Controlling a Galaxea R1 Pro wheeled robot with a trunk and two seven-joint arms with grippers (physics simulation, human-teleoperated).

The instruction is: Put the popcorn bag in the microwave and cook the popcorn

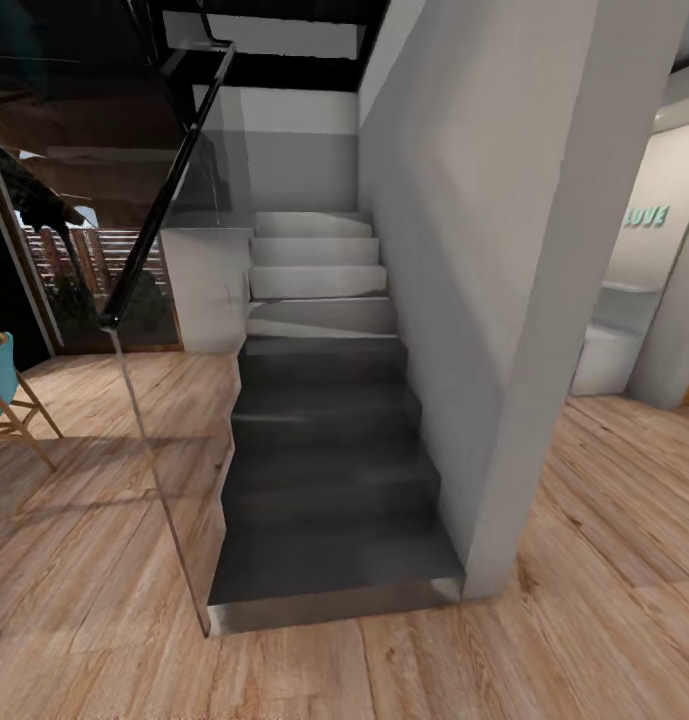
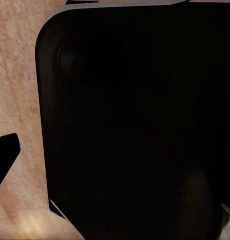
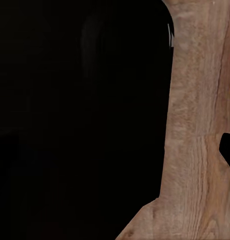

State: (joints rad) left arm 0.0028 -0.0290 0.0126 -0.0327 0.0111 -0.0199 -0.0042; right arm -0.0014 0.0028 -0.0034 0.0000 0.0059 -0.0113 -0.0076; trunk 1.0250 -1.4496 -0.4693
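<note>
- Wooden plank floor (image 1: 404, 660) lies closest in the head view, running under the foot of a staircase and off to both sides.
- Dark grey staircase (image 1: 329, 470) rises from the floor in the middle of the view; its lower steps are dark, the upper ones pale, and it bends at a landing near the top.
- Glass balustrade (image 1: 169, 450) with a black handrail (image 1: 164, 210) stands along the left side of the stairs, its lower corner reaching the floor beside the bottom step.
- White wall (image 1: 484, 250) closes the right side of the stairs and ends in a sharp corner beside the bottom step.
- Past that corner, an opening shows a pale room with teal lettering (image 1: 646, 216) on its far wall.
- At the left edge, a wooden folding chair (image 1: 9, 405) with a teal seat stands on the floor, well apart from the stairs.
- Both wrist views look down on the same plank floor, each largely covered by a rounded black body (image 2: 140, 125) of the robot.
- A dark fingertip (image 2: 4, 155) pokes in at the edge of the left wrist view, and another (image 3: 228, 150) in the right wrist view; whether either claw is released or clenched cannot be told.
- Where the popcorn bag lies cannot be told from these views.
</note>
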